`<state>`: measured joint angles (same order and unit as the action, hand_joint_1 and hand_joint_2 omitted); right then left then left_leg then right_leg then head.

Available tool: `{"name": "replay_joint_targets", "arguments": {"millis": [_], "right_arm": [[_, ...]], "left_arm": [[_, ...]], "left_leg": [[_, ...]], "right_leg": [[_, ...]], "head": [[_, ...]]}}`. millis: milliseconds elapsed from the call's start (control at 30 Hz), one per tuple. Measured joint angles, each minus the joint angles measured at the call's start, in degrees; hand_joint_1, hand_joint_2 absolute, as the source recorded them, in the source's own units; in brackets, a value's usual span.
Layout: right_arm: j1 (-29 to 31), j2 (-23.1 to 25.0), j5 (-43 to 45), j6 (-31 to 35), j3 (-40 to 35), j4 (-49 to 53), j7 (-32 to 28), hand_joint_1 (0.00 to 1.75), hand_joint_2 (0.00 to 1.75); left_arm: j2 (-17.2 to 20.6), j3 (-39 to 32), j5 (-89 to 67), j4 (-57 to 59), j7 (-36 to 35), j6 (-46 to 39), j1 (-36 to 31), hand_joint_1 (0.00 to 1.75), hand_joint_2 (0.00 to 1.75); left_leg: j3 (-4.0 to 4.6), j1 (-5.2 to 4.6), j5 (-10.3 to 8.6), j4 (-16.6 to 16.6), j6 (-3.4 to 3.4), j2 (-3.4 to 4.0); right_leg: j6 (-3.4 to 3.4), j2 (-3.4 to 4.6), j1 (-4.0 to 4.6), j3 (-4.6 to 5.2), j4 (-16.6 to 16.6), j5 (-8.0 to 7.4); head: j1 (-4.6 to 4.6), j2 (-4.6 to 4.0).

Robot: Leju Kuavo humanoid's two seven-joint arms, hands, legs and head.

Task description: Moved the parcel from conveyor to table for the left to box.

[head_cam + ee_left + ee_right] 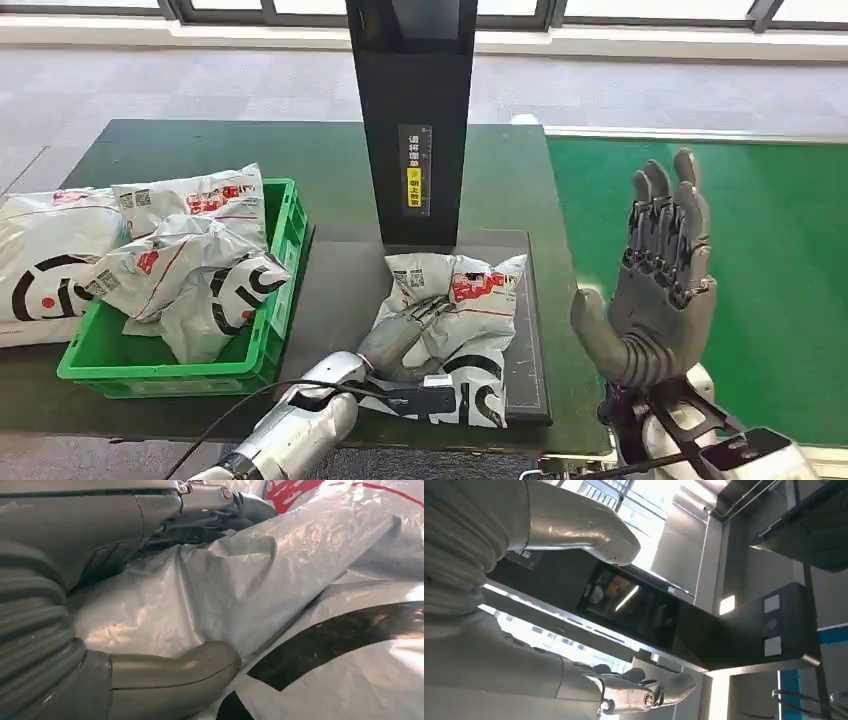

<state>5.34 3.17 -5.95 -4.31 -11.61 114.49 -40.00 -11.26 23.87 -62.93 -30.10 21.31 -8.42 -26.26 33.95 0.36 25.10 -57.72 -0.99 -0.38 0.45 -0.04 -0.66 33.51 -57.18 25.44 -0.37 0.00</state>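
Note:
A white plastic parcel [470, 300] with red and black print lies crumpled on a black platform [530, 365] on the dark table. My left hand [400, 335] rests on its near left side and is open, not gripping it. In the left wrist view the thumb [170, 672] and the fingers [210, 500] lie open against the parcel's film [280, 580]. My right hand [660, 290] is raised upright over the green conveyor [780, 280], fingers spread and holding nothing. The right wrist view shows that hand [474, 645] against the ceiling.
A green box [150, 375] on the left of the table holds several similar parcels [190, 260]. Another large parcel [40, 260] lies beside it at the far left. A black scanner post [412, 110] stands directly behind the platform.

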Motion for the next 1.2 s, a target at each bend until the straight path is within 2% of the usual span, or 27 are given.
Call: {"name": "replay_joint_targets", "arguments": {"millis": [33,67,300,767,1100,1200], "right_arm": [[0.0,0.0,0.0,-0.1,0.0,-0.1,0.0,0.00,1.75],[0.0,0.0,0.0,-0.1,0.0,-0.1,0.0,0.00,1.75],[-0.5,0.0,-0.2,0.1,0.0,-0.2,0.0,0.00,1.75],[0.0,0.0,-0.3,0.2,0.0,-0.4,0.0,0.00,1.75],[-0.2,0.0,-1.3,1.9,0.0,-0.4,0.0,0.00,1.75],[-0.3,0.0,-1.3,2.3,0.0,-0.4,0.0,0.00,1.75]], "left_arm": [[0.0,0.0,0.0,0.4,-0.3,0.3,-0.1,0.51,1.75],[0.0,0.1,-0.2,0.7,-0.6,0.7,-0.3,1.75,1.75],[0.1,0.5,-0.5,1.2,1.4,-4.7,-0.1,1.75,1.75],[0.0,0.5,0.2,-1.8,2.3,-8.5,-0.2,1.75,1.75],[0.0,0.1,0.0,-4.0,2.9,-10.8,1.8,1.75,1.75],[0.1,-0.3,0.1,-5.6,3.4,-13.7,2.9,1.75,1.75]], "left_leg": [[-0.03,0.00,0.00,0.0,0.00,0.00],[-0.07,0.00,0.00,0.0,0.01,-0.02],[-0.24,-0.01,0.00,0.0,0.05,-0.04],[-0.16,0.00,-0.02,0.0,0.06,-0.05],[-0.06,0.00,-0.02,0.0,0.06,-0.04],[-0.04,0.00,-0.02,0.0,0.06,-0.04]], "right_leg": [[0.00,-0.01,0.00,-0.04,0.0,0.00],[0.01,-0.03,0.00,-0.10,0.0,0.01],[0.06,-0.05,0.00,-0.26,0.0,0.02],[0.04,-0.05,0.00,-0.16,0.0,0.01],[0.05,-0.05,0.00,-0.06,0.0,0.02],[0.05,-0.04,0.00,-0.01,0.0,0.02]], "head": [[0.00,0.00],[0.00,0.00],[0.00,0.00],[0.00,0.00],[0.00,0.00],[0.02,0.00]]}}
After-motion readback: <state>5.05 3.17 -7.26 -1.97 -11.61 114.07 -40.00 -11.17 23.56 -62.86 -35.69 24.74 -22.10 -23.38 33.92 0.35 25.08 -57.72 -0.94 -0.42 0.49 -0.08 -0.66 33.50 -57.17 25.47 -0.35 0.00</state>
